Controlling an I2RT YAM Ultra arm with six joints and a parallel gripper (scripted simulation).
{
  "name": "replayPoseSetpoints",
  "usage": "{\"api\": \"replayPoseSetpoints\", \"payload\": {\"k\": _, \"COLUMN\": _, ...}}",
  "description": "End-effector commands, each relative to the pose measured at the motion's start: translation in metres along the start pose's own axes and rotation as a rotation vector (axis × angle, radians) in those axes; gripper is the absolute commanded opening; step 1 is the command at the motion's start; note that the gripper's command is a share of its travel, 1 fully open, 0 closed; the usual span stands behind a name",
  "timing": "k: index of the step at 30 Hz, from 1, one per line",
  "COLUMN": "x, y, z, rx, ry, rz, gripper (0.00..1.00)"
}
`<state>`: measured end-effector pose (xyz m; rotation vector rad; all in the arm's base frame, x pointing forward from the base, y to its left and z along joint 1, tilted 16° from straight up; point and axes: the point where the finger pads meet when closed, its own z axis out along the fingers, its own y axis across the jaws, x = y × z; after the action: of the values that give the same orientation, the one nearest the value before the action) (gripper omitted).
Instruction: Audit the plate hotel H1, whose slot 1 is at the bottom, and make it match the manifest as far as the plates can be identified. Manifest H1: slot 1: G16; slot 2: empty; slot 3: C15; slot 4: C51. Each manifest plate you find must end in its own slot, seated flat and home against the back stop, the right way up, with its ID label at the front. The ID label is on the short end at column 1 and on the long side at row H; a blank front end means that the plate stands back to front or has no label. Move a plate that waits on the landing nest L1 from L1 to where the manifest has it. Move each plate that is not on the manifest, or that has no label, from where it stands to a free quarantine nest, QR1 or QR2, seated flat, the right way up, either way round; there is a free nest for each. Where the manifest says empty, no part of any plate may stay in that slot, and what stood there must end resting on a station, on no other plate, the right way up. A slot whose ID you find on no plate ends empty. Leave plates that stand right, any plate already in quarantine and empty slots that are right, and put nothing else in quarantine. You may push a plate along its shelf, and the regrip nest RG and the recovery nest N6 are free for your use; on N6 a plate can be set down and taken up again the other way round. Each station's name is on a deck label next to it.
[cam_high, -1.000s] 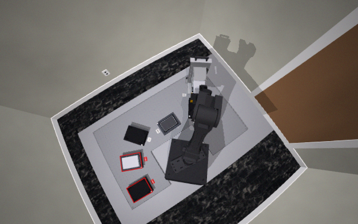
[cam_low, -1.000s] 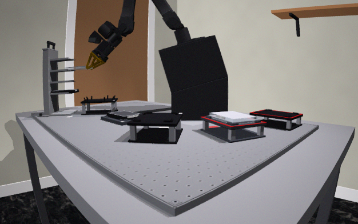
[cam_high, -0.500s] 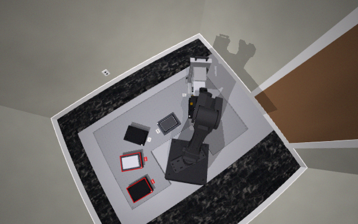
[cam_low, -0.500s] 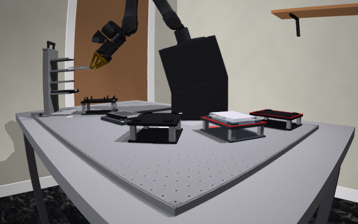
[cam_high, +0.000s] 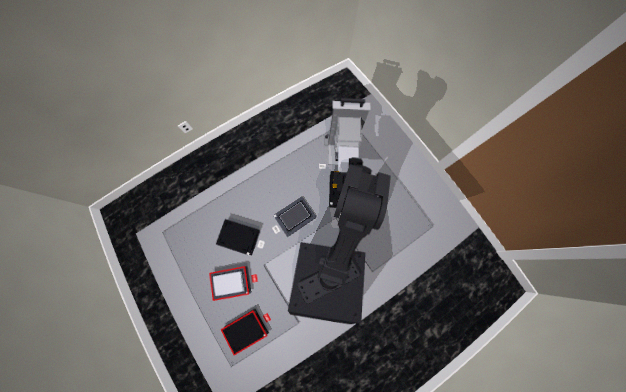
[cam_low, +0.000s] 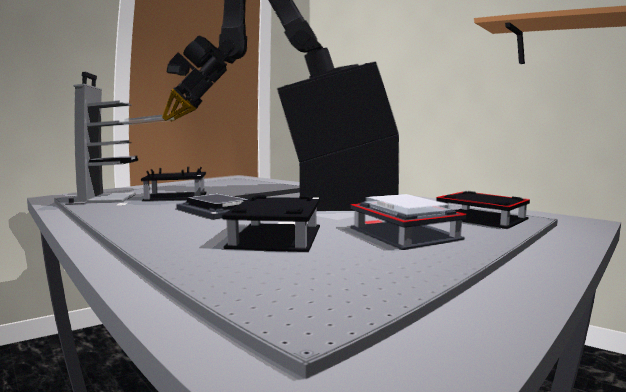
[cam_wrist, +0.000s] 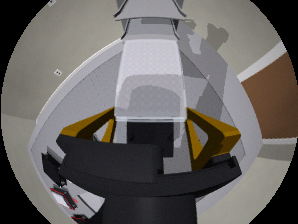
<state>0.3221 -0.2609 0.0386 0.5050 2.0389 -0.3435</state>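
The plate hotel H1 (cam_low: 89, 142) stands at the far left of the deck and also shows from above (cam_high: 350, 112). A light grey plate (cam_low: 145, 119) sticks far out of the front of slot 3, level with its shelf. My gripper (cam_low: 175, 107) has its yellow fingers wide on either side of this plate's near end. A dark plate (cam_low: 114, 160) lies in slot 1. Slots 2 and 4 look empty. No ID label is readable.
A black nest with pins (cam_low: 172, 182) stands empty in front of the hotel. A low grey framed nest (cam_high: 295, 216) and a black raised nest (cam_high: 239, 236) stand mid-deck. One red-edged quarantine nest holds a white plate (cam_high: 229, 283); the other (cam_high: 245, 331) is empty.
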Motion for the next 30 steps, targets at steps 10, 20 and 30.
{"api": "replayPoseSetpoints", "payload": {"k": 10, "x": 0.002, "y": 0.000, "z": -0.010, "rx": -0.003, "ry": -0.021, "rz": -0.006, "gripper": 0.86}}
{"api": "replayPoseSetpoints", "payload": {"k": 20, "x": 0.012, "y": 0.000, "z": -0.020, "rx": -0.003, "ry": -0.021, "rz": -0.006, "gripper": 0.86}}
{"api": "replayPoseSetpoints", "payload": {"k": 30, "x": 0.020, "y": 0.000, "z": -0.027, "rx": -0.003, "ry": -0.020, "rz": -0.006, "gripper": 0.86}}
